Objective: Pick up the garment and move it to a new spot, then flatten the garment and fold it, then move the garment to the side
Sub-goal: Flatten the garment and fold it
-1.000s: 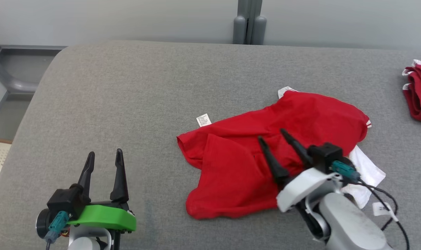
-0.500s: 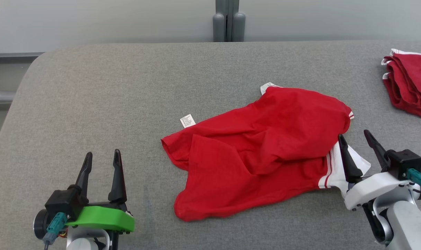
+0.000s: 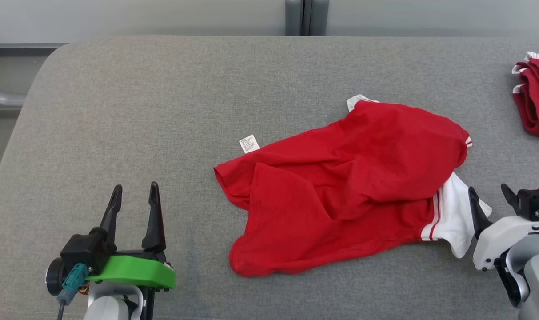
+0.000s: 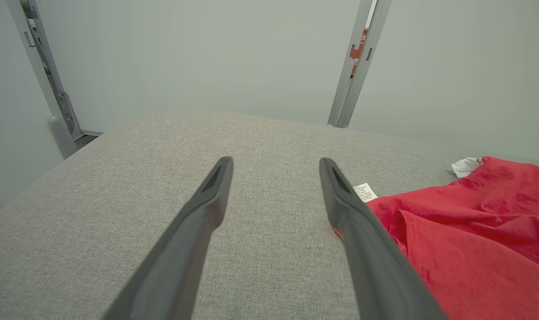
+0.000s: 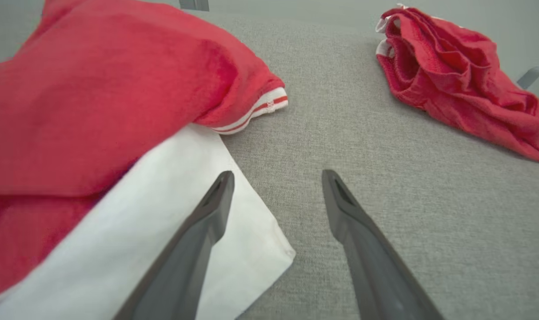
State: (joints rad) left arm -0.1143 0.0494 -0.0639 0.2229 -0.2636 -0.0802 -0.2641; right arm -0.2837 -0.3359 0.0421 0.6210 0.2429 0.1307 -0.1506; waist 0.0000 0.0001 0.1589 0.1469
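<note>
The crumpled red garment lies right of the middle of the grey fabric tabletop, its white label sticking out at its far left edge and a white sleeve at its near right. The right claw stands wide and empty just beside that sleeve, one finger over its corner. The left claw, also wide and empty, hovers well apart over bare fabric, and a second red heap lies at the far right.
</note>
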